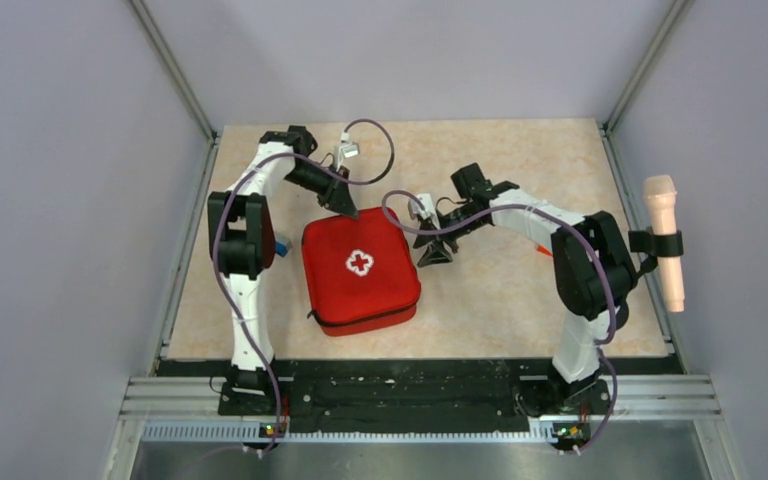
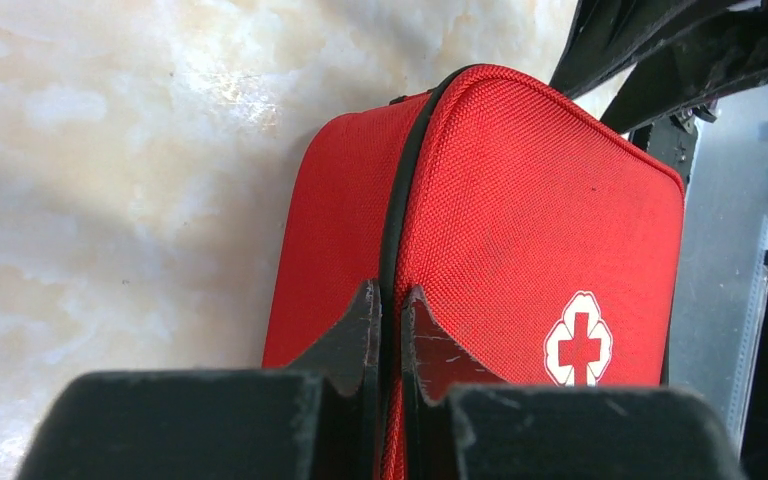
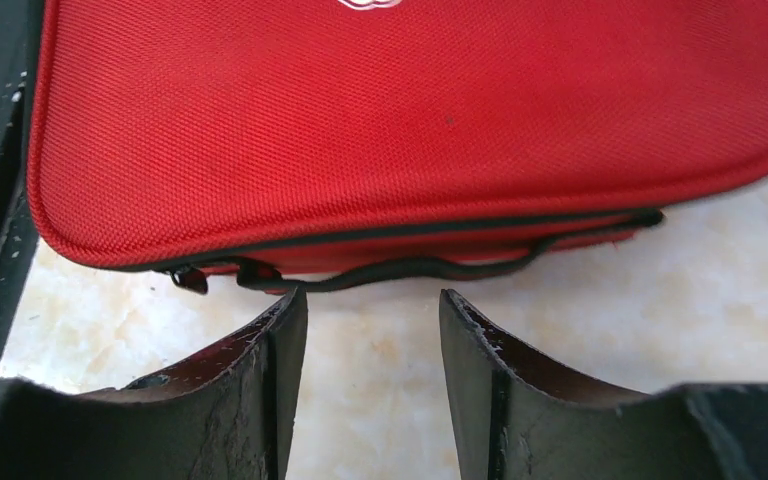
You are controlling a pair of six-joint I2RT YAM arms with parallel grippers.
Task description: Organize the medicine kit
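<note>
While both arms are reaching out from their bases at the bottom of the overhead view, the medicine kit (image 1: 360,265) is lying flat on the marbled beige table (image 1: 520,310) between them, a little left of centre. It is zipped shut with its lid facing up. The lid is carrying a white cross badge (image 2: 578,347) with a red cross set inside it.

Just right of the kit, the right gripper (image 3: 372,310) is sitting low over the table, its fingers spread well apart and nothing between them. In its wrist view the tips are pointing at the kit's side wall, just short of a thin black cord (image 3: 410,270) lying along the zip line, with a small black zip pull (image 3: 188,280) at the cord's left end.

A small orange-red item (image 1: 543,250) is showing beside the right arm, and a small blue item (image 1: 282,247) is peeking out beside the left arm.

Further back, the left gripper (image 1: 345,212) is hanging at the middle of the kit's back edge. Its wrist view is showing the fingers (image 2: 360,330) drawn almost together, with only a thin slit between them. They are lining up with the black zip band (image 2: 400,200) between the two red halves. Whether they are pinching anything I cannot tell.
</note>
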